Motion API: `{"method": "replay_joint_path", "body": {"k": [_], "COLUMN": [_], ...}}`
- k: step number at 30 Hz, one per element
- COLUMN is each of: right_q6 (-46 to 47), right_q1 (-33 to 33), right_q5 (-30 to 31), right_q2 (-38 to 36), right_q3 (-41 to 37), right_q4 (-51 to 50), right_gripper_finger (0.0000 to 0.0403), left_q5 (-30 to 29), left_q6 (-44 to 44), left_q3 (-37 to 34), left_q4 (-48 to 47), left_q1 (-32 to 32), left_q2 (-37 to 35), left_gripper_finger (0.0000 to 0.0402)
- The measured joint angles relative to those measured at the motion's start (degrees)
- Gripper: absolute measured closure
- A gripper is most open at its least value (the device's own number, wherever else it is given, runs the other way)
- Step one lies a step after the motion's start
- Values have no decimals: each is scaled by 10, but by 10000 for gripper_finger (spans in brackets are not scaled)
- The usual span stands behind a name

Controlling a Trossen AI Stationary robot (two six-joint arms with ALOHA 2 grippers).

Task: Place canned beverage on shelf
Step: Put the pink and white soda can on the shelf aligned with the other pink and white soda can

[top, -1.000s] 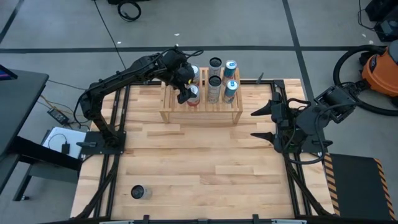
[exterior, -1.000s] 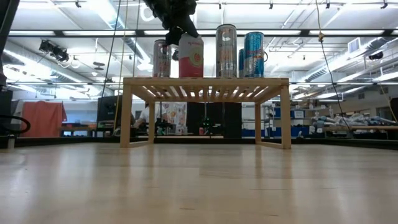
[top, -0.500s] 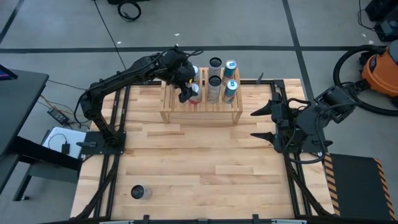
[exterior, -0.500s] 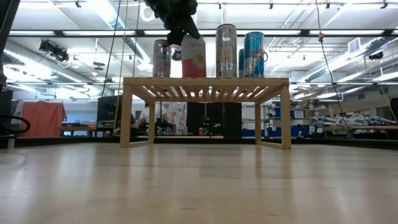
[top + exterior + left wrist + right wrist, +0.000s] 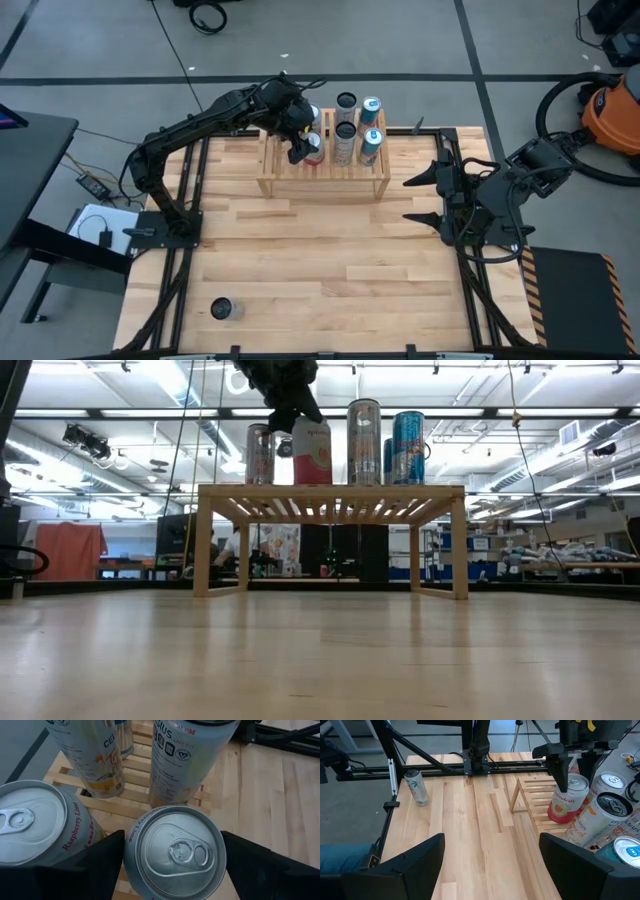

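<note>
Six cans stand on the wooden shelf (image 5: pixel 322 170) at the far edge of the table (image 5: pixel 320 280). A seventh can (image 5: pixel 221 309) stands alone at the near left corner, well away from the shelf. The left gripper (image 5: pixel 303 147) holds the pink can (image 5: pixel 312 452), which rests upright on the shelf's front row. The right gripper (image 5: pixel 425 198) waits right of the shelf, fingers wide apart and empty.
</note>
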Motion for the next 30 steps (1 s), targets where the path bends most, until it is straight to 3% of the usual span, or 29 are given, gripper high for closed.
{"method": "replay_joint_path", "body": {"k": [10,30], "right_q6": [0,0], "right_q1": [0,0], "right_q5": [0,0], "right_q2": [0,0], "right_q3": [0,0], "right_q4": [0,0], "right_gripper_finger": [68,68], "left_q5": [2,35], "left_q6": [-34,16], "left_q3": [0,0], "left_q4": [-16,-20], "left_q1": [3,9], "left_q2": [-2,-2], "left_gripper_finger": [86,86]}}
